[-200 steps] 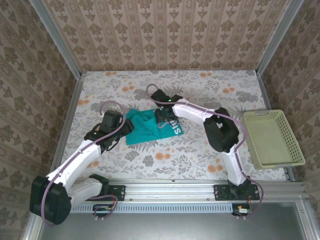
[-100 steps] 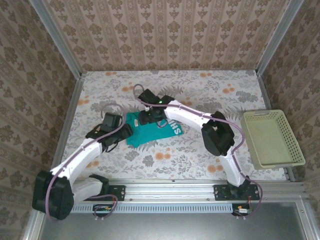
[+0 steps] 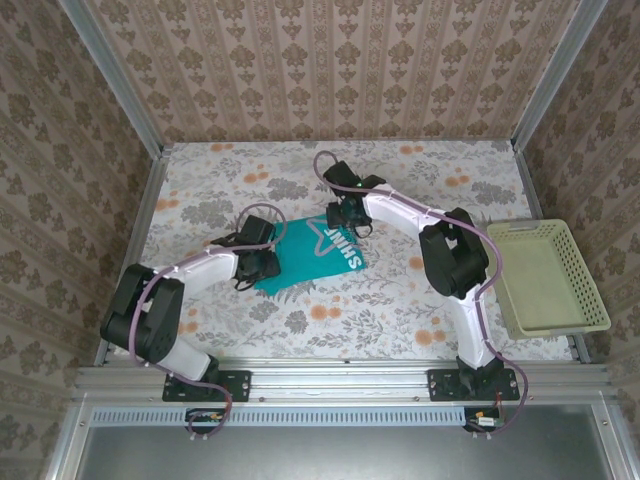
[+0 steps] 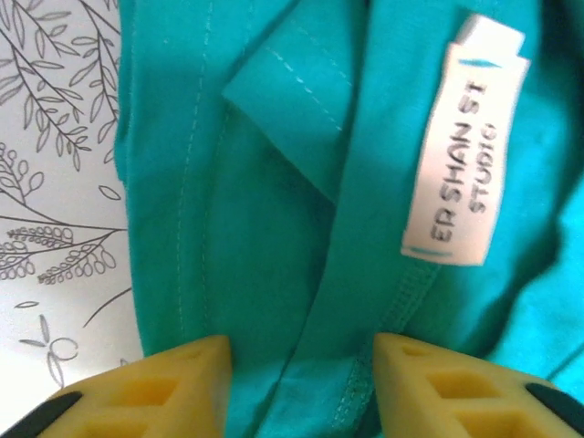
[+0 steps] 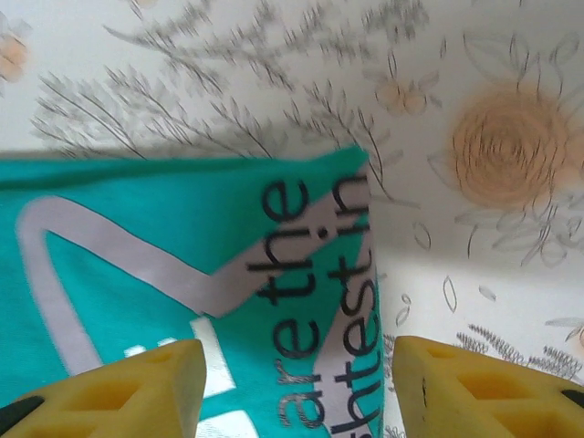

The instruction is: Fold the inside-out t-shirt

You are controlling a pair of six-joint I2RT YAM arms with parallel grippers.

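The inside-out t-shirt (image 3: pixel 318 256) lies folded into a small teal rectangle at mid-table, white star outline and lettering facing up. My left gripper (image 3: pixel 264 264) is at its left edge. In the left wrist view its jaws (image 4: pixel 301 388) stand apart over plain teal cloth (image 4: pixel 265 210), with a seamed fold between the yellow fingers (image 4: pixel 187 383) and a white neck label (image 4: pixel 464 146) beyond. My right gripper (image 3: pixel 346 217) hovers open at the shirt's far right corner. Its jaws (image 5: pixel 297 388) straddle the lettered edge (image 5: pixel 310 274) without holding it.
A pale yellow basket (image 3: pixel 545 278) stands at the table's right edge. The floral tablecloth (image 3: pixel 400 295) is bare around the shirt. Metal frame posts and patterned walls close in the left, back and right sides; a rail (image 3: pixel 340 378) runs along the front.
My left gripper moved right onto the shirt's left edge and its jaws narrowed. My right gripper pulled back from the shirt's left part to its far right corner, uncovering the star graphic.
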